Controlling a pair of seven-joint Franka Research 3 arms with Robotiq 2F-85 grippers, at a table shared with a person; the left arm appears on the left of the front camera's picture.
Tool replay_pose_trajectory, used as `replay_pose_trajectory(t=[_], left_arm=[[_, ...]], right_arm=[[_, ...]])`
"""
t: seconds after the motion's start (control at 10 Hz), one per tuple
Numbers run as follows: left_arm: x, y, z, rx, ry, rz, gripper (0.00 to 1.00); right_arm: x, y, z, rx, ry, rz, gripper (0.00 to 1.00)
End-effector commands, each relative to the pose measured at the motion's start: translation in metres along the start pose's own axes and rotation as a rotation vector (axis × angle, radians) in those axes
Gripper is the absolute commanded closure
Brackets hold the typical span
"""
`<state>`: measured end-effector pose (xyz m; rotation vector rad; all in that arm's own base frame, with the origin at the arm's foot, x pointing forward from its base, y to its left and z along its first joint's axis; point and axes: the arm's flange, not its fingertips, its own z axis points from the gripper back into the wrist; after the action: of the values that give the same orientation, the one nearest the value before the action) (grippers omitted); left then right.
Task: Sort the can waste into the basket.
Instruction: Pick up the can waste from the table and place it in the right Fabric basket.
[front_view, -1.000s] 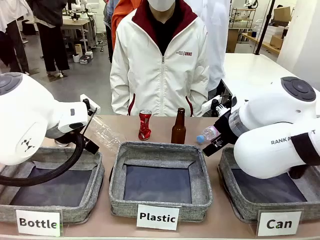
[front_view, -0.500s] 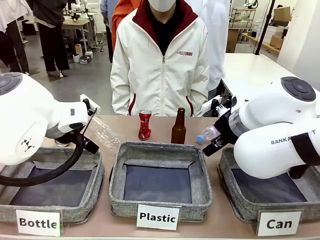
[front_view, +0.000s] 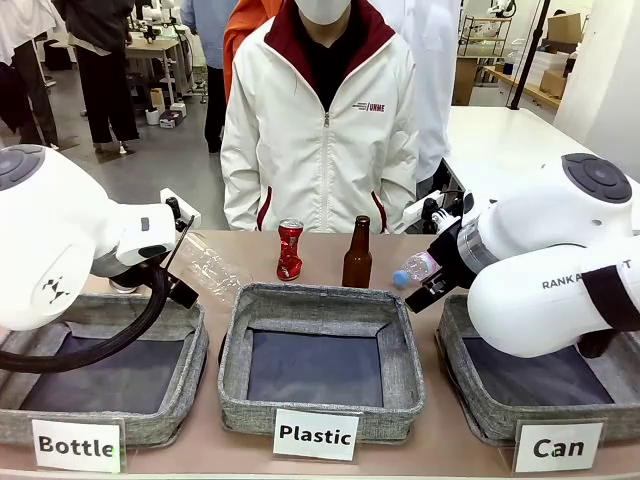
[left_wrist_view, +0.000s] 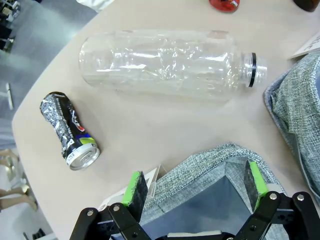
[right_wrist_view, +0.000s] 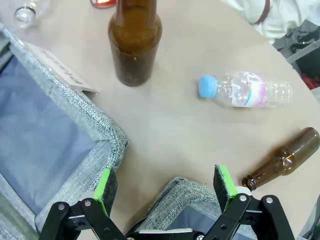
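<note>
Left wrist view: crumpled black can (left_wrist_view: 69, 131) (dented metal) sideways; left tool (left_wrist_view: 195, 182), right tool (right_wrist_view: 165, 182) wide.

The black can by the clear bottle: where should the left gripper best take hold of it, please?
Probably across its crushed middle, coming down from above: the black can lies on its side on the table, and that dented waist looks narrowest.

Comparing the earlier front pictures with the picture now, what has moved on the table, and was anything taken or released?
Nothing visibly changed on the table. Both arms keep their pose; the left fingers and the right fingers are open and hold nothing. The red can and the brown bottle stand where they stood, behind the Plastic basket.
</note>
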<state>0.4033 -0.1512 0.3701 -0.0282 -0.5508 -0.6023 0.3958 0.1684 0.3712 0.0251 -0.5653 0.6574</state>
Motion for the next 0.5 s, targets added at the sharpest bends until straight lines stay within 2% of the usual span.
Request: replay_pose_trajectory(t=[0.0,0.1,0.3,0.4], left_arm=[[0.0,0.0,0.0,0.0,0.0,-0.001,0.0],[0.0,0.0,0.0,0.0,0.0,0.0,0.0],[0.009,-0.002,0.06,-0.28,-0.072,0.026,0.0],[0.014,0.002,0.1,-0.286,-0.105,0.255,0.0]], right_arm=[[0.0,0.0,0.0,0.0,0.0,0.0,0.0],[-0.002,-0.003,0.011,-0.011,0.022,-0.008,0.0],[-0.008,-0.028,0.079,0.079,-0.031,-0.054,0.0],[-0.023,-0.05,0.124,0.123,-0.097,-0.11,0.0]])
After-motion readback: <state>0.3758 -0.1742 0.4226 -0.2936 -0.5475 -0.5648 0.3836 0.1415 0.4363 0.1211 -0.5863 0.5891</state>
